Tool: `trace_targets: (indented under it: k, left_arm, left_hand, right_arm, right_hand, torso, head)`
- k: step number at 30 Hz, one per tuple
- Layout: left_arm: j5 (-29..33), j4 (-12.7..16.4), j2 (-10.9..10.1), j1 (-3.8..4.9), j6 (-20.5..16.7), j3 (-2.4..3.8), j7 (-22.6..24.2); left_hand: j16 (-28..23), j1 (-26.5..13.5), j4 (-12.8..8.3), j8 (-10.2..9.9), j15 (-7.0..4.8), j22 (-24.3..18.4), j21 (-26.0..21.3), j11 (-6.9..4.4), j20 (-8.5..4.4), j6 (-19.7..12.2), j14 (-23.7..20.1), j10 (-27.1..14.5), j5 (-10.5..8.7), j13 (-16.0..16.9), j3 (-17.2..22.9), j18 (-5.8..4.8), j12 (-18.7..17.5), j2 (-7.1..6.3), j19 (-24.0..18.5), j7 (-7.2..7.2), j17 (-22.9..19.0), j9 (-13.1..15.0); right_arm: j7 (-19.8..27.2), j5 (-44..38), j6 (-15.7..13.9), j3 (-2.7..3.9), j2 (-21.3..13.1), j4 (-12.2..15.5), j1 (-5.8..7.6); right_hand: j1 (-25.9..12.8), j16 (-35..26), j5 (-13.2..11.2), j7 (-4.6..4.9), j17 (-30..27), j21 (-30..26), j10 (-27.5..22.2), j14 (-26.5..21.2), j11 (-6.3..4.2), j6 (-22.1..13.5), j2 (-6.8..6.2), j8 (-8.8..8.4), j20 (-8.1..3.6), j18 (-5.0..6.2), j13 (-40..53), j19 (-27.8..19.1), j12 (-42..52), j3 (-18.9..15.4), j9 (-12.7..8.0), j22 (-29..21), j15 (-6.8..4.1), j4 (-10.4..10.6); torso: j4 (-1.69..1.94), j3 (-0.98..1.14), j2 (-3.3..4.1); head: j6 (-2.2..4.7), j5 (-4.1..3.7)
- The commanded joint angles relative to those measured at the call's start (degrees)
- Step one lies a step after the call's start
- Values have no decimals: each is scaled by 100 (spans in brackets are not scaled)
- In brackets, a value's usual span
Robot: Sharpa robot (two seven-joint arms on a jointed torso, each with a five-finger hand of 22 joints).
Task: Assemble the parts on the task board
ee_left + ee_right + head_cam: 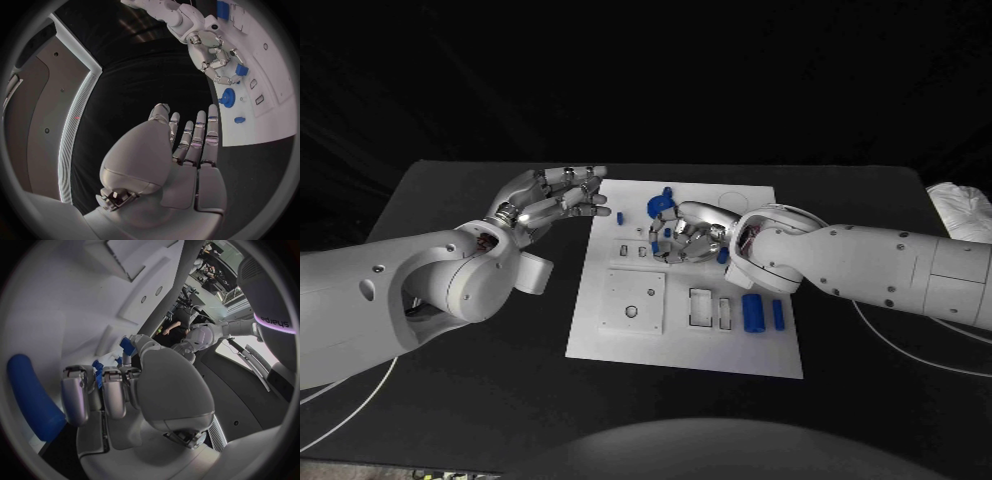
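The right hand (678, 234) sits low over the middle of the task board (687, 340), fingers curled. A small blue part (98, 374) shows between its fingers in the right wrist view, but whether it is pinched or merely lies beneath cannot be told. If held loosely, the part may slip or tilt before it seats, since the fingers cover the slot below. A blue gear-shaped part (227, 96) lies just beside this hand; a sideways sweep may knock it. The left hand (557, 200) hovers beside the board's left edge, fingers extended and apart, holding nothing. Near it lies a short blue peg (620, 215). Two blue bars (753, 312) lie close together toward the board's near edge. The board recesses under the right hand are hidden.
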Motion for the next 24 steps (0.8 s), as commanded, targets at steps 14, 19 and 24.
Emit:
trace_targets:
  k: [14,19,24]
  left_arm:
    - [-27,16,15,2,106,4,13]
    - [-27,16,16,2,107,4,5]
    - [-27,15,17,2,112,4,-8]
  left_hand:
    - [20,58,-8,33,32,-8,-22,25,7,-17,-34,-17,33,-7,45,-43,42,-12,-53,28,-9,2]
    - [20,58,-8,33,32,-8,-22,25,7,-17,-34,-17,33,-7,45,-43,42,-12,-53,28,-9,2]
    - [21,57,-7,34,33,-8,-22,26,7,-15,-35,-18,32,-7,47,-44,42,-13,-55,30,-9,2]
  right_arm:
    - [-111,-167,170,1,31,-78,-48]
    - [-105,-169,208,1,31,-88,-50]
    - [-95,-169,232,1,32,-97,-52]
  right_hand:
    - [-92,20,-50,18,1508,-64,586,597,63,-44,-4,-140,81,67,1510,-40,22,23,-115,1248,73,-80]
    - [-116,20,-92,23,1508,-74,586,597,70,-116,-11,-226,93,70,1510,-47,22,33,-187,1246,80,-111]
    - [-142,20,-118,28,1508,-74,586,597,74,-182,-17,-318,101,70,1510,-45,22,43,-264,1247,86,-137]
  torso:
    - [-7,0,-4]
    - [-6,1,1]
    - [-6,-1,-3]
  head:
    - [-14,16]
    - [-20,18]
    - [-27,16]
